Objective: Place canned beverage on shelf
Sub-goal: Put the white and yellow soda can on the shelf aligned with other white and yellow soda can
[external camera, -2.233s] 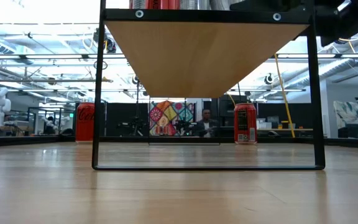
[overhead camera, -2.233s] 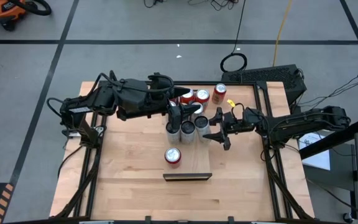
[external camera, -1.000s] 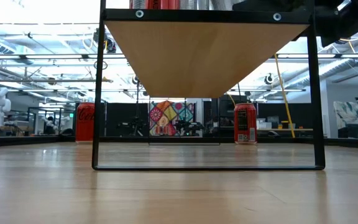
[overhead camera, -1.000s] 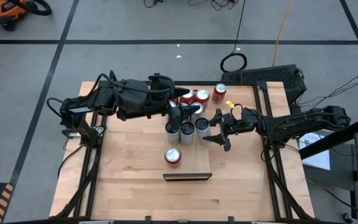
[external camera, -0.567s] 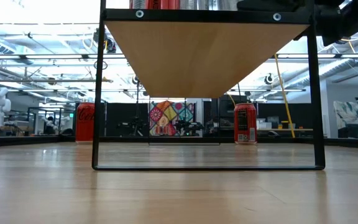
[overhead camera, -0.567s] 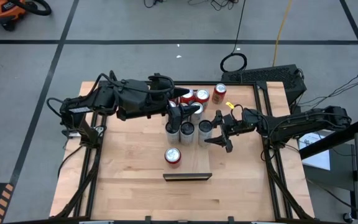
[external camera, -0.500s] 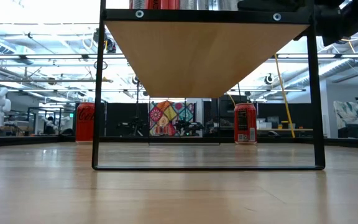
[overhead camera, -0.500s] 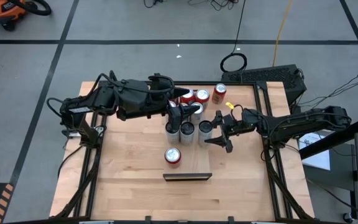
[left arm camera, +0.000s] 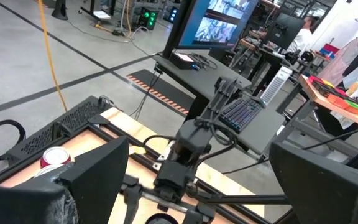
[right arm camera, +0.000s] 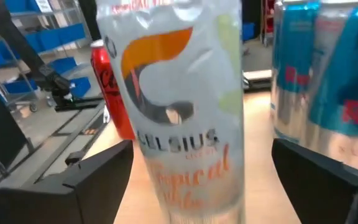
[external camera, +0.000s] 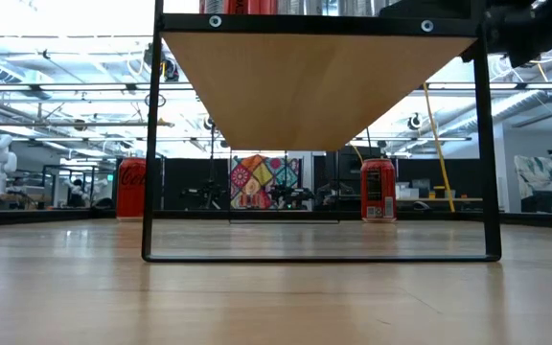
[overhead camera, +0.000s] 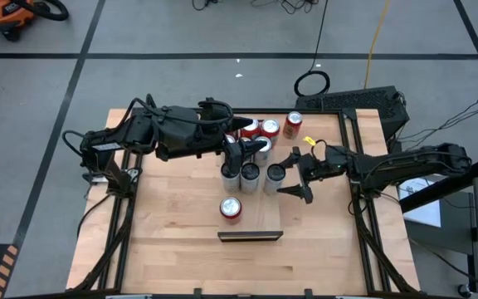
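Shelf: a pale-wood board on a black frame, raised above the tabletop, with its dark strip nearest the front edge of the table. In the low view its underside fills the upper part of the picture.

On the shelf, 3 silver cans stand in a row; the rightmost is a white Celsius can, upright. A red can stands alone further along the board, towards the dark strip.

Right gripper: positioned just beside the Celsius can. In the right wrist view the can stands between the 2 fingers, which are spread wide with clear gaps on both sides; no contact seen. A blue and silver can stands next to it.

Left gripper: over the back end of the can row, fingers spread wide, holding nothing.

Further red cans stand at the back of the table. The low view shows 2 red cans on the tabletop beyond the shelf frame.
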